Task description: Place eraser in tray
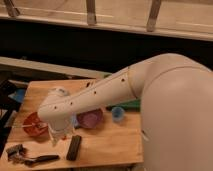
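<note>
The eraser (74, 147), a flat black block, lies on the wooden table (107, 145) near its front edge. My gripper (56, 138) hangs at the end of the white arm (95, 97), just left of and slightly above the eraser's far end. The green tray (131, 105) shows only as a strip behind the arm at the table's back right; most of it is hidden.
A purple bowl (90, 119) sits right of the gripper, an orange bowl (33, 124) left of it. A small blue cup (118, 114) stands by the tray. A black-handled tool (39, 159) with a metal head (14, 150) lies at the front left corner.
</note>
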